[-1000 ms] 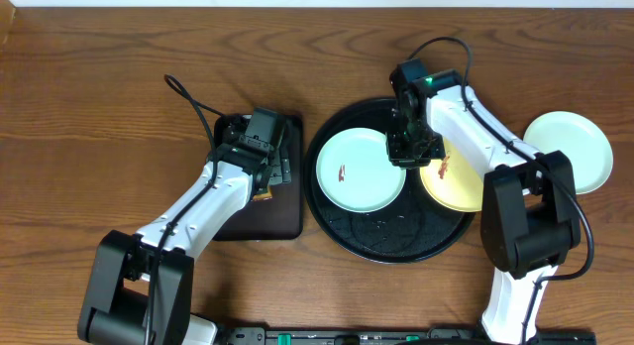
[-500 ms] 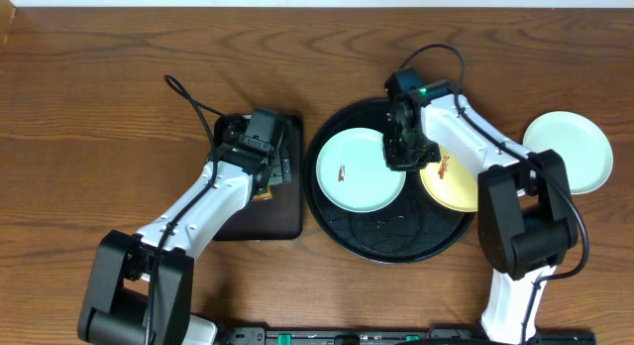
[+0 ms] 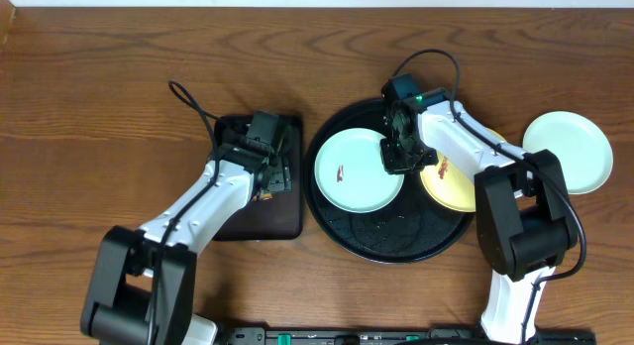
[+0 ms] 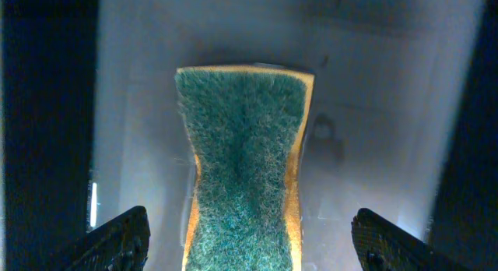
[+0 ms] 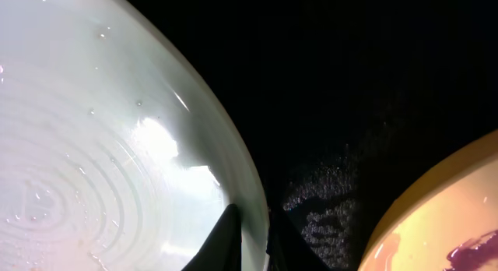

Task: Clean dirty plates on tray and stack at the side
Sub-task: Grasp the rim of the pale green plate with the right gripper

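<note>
Compared with one second before, the right gripper (image 3: pixel 396 155) has moved down a little over the round black tray (image 3: pixel 386 241). It was above the gap between the two plates there, and now it is at the right rim of the mint-blue plate (image 3: pixel 352 172). In the right wrist view its claw pinches this rim, one finger on each side. The yellow plate (image 3: pixel 458 186) lies beside it on the same tray. The second mint-blue plate (image 3: pixel 570 152) is off the tray, on the table (image 3: pixel 99 107) at the far right, as before.

The left gripper (image 3: pixel 275 172) has turned only a little above the rectangular black tray (image 3: pixel 248 221). Its fingers (image 4: pixel 117 240) are spread wide, with the green and yellow sponge (image 4: pixel 245 170) between them and not touched.

From overhead, the right wrist covers the place of the grip and the right arm covers part of the yellow plate. The sponge is almost hidden there under the left gripper. In both wrist views the bottom edge cuts off the fingers.
</note>
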You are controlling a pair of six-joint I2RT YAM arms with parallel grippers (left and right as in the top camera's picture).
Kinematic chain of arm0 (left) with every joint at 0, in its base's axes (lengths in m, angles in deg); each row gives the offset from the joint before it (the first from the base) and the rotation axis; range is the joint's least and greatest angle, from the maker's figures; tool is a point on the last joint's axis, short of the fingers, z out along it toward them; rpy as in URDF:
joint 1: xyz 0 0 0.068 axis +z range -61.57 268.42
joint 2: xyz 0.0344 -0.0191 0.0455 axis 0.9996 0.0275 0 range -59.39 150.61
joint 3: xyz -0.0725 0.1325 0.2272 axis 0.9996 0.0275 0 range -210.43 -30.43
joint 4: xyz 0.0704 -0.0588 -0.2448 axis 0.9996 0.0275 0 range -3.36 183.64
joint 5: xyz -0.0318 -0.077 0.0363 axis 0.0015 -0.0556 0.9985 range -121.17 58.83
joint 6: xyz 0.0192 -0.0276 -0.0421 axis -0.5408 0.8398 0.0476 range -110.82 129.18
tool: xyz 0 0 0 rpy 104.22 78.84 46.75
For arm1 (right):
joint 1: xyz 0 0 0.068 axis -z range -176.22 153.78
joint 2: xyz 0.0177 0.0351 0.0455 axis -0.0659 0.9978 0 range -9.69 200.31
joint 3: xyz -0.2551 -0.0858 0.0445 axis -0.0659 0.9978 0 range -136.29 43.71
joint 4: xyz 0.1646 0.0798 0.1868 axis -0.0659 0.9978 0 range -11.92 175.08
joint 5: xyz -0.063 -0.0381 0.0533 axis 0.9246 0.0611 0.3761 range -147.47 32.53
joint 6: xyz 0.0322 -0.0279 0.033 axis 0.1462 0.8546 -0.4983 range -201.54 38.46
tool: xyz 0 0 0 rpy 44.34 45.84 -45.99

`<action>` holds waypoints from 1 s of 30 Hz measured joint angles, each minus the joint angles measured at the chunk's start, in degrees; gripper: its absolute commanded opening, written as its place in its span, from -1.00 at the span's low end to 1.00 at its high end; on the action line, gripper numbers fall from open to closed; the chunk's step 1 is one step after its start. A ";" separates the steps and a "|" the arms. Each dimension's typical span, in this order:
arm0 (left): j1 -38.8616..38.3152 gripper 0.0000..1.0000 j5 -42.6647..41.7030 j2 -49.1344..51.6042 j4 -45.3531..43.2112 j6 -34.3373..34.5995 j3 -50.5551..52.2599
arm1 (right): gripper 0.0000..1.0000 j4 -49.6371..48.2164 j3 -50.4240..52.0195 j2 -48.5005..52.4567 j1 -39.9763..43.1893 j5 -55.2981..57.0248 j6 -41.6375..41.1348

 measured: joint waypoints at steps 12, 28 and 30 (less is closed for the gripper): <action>0.00 0.42 -0.70 5.44 -0.31 0.15 -0.02 | -0.77 0.00 0.02 0.00 0.00 0.00 1.18; 0.00 0.18 0.28 5.42 -3.39 -1.51 -0.70 | -0.70 0.00 0.20 0.00 0.00 -0.02 1.40; 0.00 0.56 0.68 5.42 -4.07 -1.57 -0.70 | -0.69 0.00 0.20 0.00 0.00 -0.02 1.40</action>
